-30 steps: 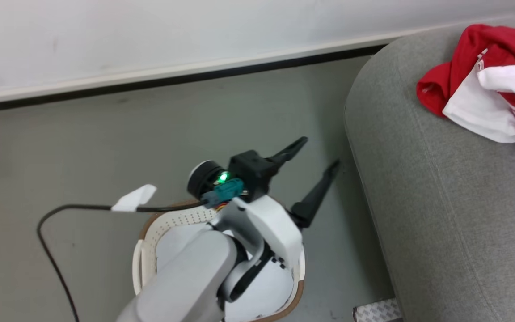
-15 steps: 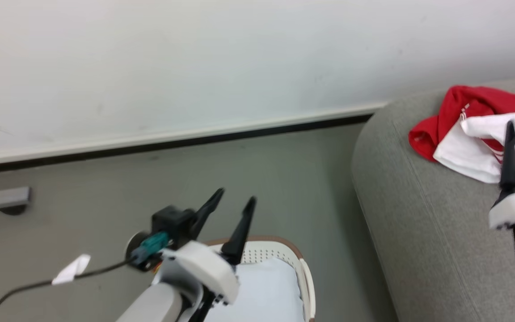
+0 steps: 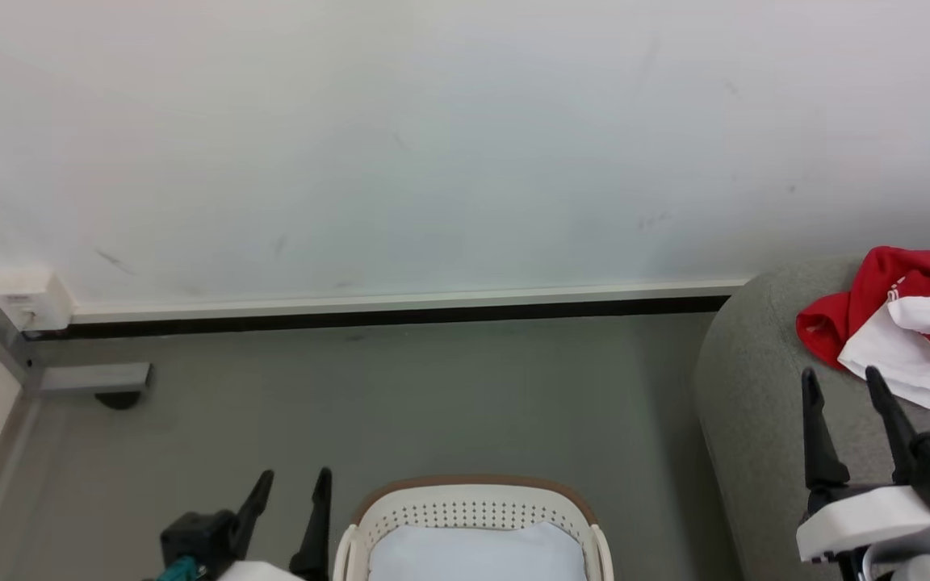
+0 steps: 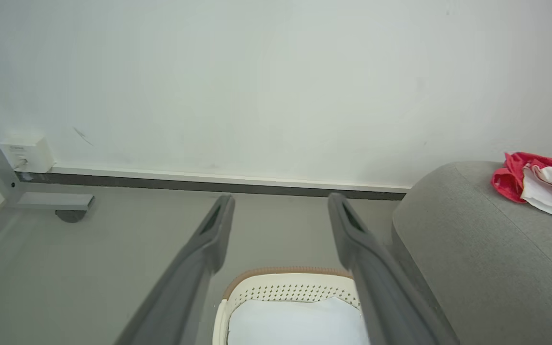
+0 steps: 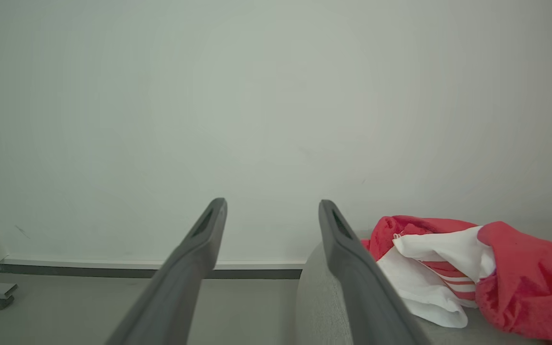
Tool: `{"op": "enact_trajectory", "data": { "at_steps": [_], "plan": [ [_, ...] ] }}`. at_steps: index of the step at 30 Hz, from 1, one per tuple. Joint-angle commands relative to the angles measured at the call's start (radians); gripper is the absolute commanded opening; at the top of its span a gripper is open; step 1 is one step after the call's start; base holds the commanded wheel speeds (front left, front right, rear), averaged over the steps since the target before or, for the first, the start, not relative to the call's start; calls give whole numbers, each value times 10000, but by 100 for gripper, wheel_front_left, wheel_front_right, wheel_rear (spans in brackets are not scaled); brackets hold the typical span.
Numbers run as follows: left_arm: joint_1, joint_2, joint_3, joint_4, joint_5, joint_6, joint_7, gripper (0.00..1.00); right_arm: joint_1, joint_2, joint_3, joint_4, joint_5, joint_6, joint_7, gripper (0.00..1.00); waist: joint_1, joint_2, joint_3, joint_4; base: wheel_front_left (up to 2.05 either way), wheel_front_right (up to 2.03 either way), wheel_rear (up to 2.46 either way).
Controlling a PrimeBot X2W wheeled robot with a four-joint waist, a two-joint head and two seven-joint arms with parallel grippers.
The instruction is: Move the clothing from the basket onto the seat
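Basket (image 3: 473, 510) stands on floor (image 3: 433, 387) between left gripper (image 3: 295, 474) and seat (image 3: 756, 436), holding pale blue cloth (image 3: 477, 555); red-and-white garment (image 3: 901, 331) lies on seat just beyond right gripper (image 3: 841, 374); both grippers have fingers spread, empty.

In the head view the basket (image 3: 473, 504) and the pale cloth (image 3: 477, 557) inside it are being cut off by the bottom edge. The seat (image 3: 747, 420) and the red and white garment (image 3: 901, 278) at its far edge are being cropped on the right. The left tool (image 3: 295, 474) is being cut off at its base.
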Motion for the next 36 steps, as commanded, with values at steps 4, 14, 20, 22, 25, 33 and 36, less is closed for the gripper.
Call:
{"op": "enact_trajectory", "data": {
  "at_steps": [4,14,20,22,25,33,36],
  "plan": [
    [634,86,434,124,64,133,-182,100,838,159,-81,-354,20,-23,8,100,3,0,-251,111,0,0,0],
    [1448,-370,1739,-189,897,-108,-198,100,1928,276,98,-581,-161,-23,8,100,3,0,-517,108,0,0,0],
    [1572,-673,2106,-181,1356,-358,-195,100,2135,271,167,-561,-83,-23,8,100,3,0,-565,132,0,0,0],
    [1621,-745,2193,-136,1495,-420,-195,100,2170,270,191,-539,-78,-23,8,100,3,0,-578,135,0,0,0],
    [1617,-839,2350,-52,1637,-517,-196,100,2193,273,227,-502,-64,-23,9,100,3,0,-585,175,0,0,0],
    [1727,-1104,2254,378,1538,-569,-130,0,2262,397,185,-77,62,2,76,0,3,0,-580,221,0,0,0],
    [1659,-1157,2423,370,1026,-680,35,0,2191,391,100,-106,669,1,281,0,3,0,-561,222,0,0,0]
  ]
}}
